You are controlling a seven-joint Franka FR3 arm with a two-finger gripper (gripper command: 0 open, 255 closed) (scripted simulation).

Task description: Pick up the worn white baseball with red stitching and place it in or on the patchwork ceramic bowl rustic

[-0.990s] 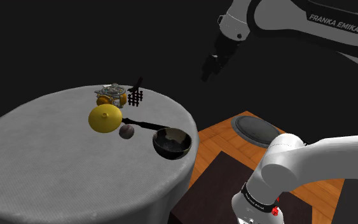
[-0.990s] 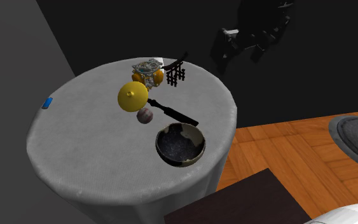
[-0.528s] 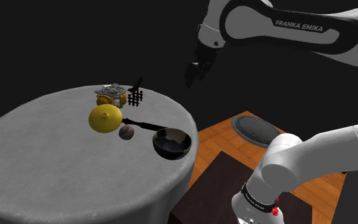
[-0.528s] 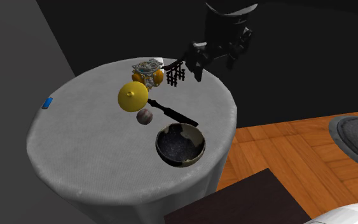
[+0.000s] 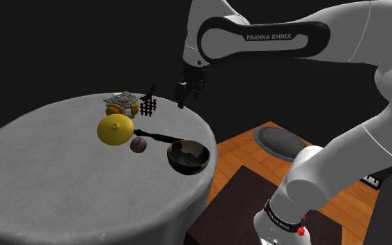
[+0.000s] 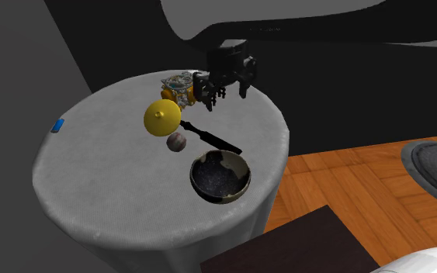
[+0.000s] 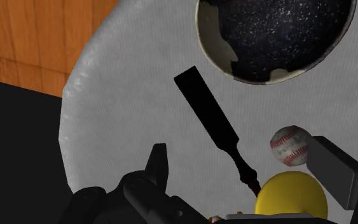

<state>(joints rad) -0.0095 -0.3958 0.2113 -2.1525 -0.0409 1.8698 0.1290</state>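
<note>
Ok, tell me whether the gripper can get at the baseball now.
Probably yes: the gripper hangs open above the table and nothing covers the baseball, though the yellow disc sits close beside it.

"FRANKA EMIKA" on white arm link point(image 5: 271, 38).

The shoulder view sits beside the white Franka arm point(image 5: 312, 181), a little behind it, and looks down and toward its own left over the round grey fabric-textured table point(image 5: 55, 181) from middling range. The second exterior view stands higher and nearer that table, on the side bordering the orange wooden plank floor point(image 6: 341, 178), tilted steeply down. The wrist view hangs close above the table's edge, aimed almost straight down. All three take in the table's dark speckled cream-patched bowl point(image 5: 188, 157), scuffed white red-stitched baseball point(image 5: 138, 144) and flat black paddle-shaped stick point(image 5: 156, 134).
</note>
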